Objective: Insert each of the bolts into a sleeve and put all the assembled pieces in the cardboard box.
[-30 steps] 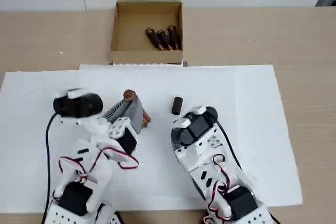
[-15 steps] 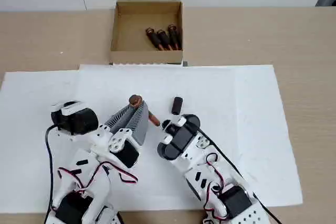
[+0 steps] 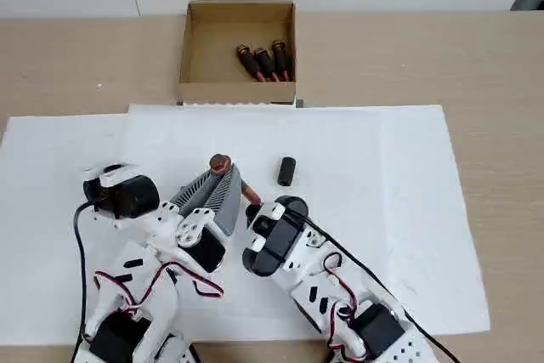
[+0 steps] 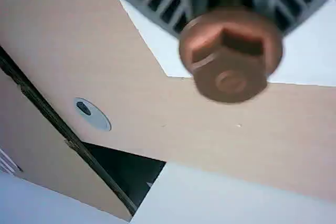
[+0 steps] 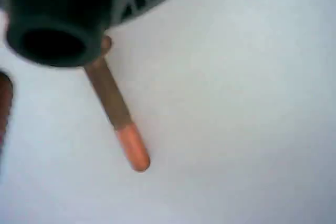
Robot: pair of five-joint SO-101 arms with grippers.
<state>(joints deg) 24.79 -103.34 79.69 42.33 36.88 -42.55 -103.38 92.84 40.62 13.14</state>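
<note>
Above paper (image 3: 408, 176), left claw (image 3: 223, 179) clamps bolt (image 3: 220, 162) head-up; right claw (image 5: 79, 9) holds sleeve (image 5: 50, 43) alongside

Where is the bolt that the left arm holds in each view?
High view: bolt clamped in the left tool, left of centre.
Left wrist view: its hex head, facing the camera.
Right wrist view: its shank, beside the sleeve.
Shared landmark: the white paper.

Loose sleeve (image 3: 286, 171) on paper (image 3: 382, 193) btwn right arm (image 3: 274, 242) & cardboard box (image 3: 208, 53)
</note>
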